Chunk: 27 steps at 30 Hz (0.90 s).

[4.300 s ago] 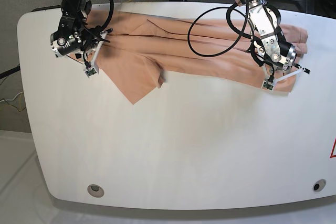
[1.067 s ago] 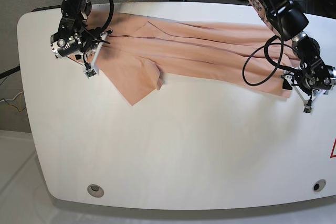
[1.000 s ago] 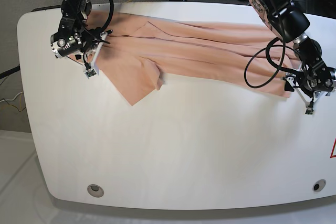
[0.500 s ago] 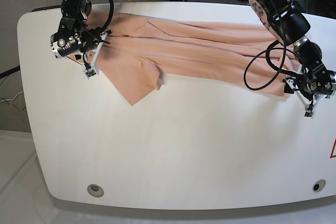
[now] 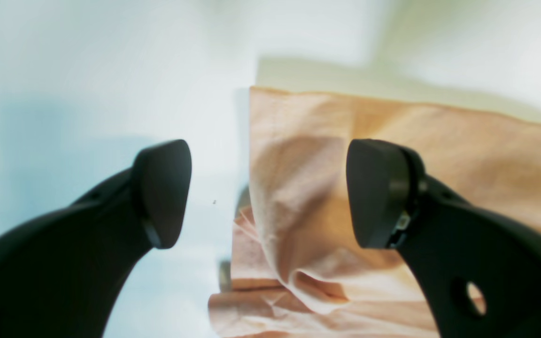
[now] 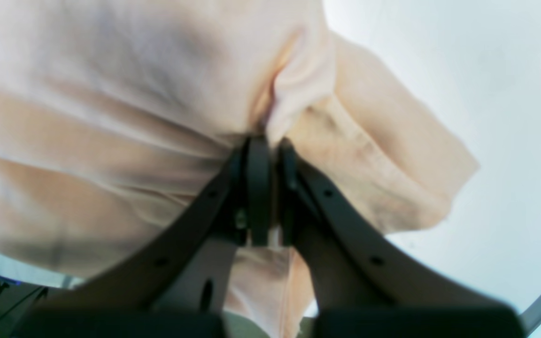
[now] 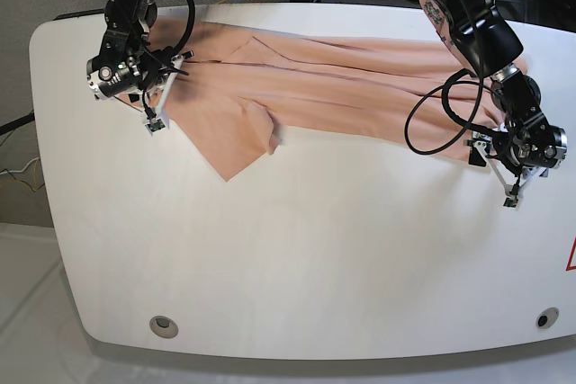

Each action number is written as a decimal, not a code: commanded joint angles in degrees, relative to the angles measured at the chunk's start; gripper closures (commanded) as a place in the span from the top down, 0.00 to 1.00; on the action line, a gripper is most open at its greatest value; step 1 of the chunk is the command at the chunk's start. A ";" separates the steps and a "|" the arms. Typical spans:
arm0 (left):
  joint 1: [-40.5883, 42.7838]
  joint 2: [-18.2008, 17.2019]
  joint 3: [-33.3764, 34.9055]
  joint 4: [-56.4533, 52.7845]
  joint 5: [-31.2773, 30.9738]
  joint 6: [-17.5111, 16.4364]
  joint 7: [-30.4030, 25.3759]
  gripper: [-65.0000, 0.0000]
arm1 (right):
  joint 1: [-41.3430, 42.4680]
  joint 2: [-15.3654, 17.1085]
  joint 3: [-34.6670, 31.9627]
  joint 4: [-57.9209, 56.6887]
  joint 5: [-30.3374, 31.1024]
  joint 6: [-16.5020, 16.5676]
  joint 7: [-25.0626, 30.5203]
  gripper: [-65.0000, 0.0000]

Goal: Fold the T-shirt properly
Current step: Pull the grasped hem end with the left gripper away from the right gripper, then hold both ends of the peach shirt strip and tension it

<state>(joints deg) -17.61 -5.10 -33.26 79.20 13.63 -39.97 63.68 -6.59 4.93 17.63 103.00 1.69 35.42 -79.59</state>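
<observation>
The peach T-shirt (image 7: pixel 342 87) lies stretched along the far side of the white table (image 7: pixel 315 249), with a folded point hanging toward the front at the left (image 7: pixel 236 146). My right gripper (image 7: pixel 160 103), on the base view's left, is shut on the shirt's left edge; in the right wrist view its jaws (image 6: pixel 266 155) pinch a bunch of fabric (image 6: pixel 158 94). My left gripper (image 7: pixel 510 191) is open at the shirt's right lower corner. In the left wrist view the gripper (image 5: pixel 270 192) straddles that corner (image 5: pixel 308 178), and nothing is gripped.
Black cables loop over the shirt (image 7: pixel 432 123) by the left arm and by the right arm (image 7: pixel 184 15). The table has round holes near the front left (image 7: pixel 163 325) and front right (image 7: pixel 545 318). A red mark (image 7: pixel 571 256) sits at the right edge.
My left gripper has left the shirt's right part, swung out past its right end, then shifted back left to the corner. The shirt lies flatter. The right arm has not moved.
</observation>
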 commanded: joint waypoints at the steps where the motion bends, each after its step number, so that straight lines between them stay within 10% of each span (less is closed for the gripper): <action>1: -1.34 -0.57 0.42 3.22 -0.31 -0.03 0.10 0.75 | 0.39 0.39 0.17 0.60 -0.42 0.05 -0.41 0.02; 27: 7.01 -0.83 4.64 17.55 -0.22 -0.03 -0.16 0.75 | 4.44 0.65 0.09 8.25 -0.16 0.58 -0.41 0.02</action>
<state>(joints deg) -9.63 -5.26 -28.75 95.53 13.45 -40.01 64.31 -3.09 4.97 17.61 109.84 1.69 36.03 -80.20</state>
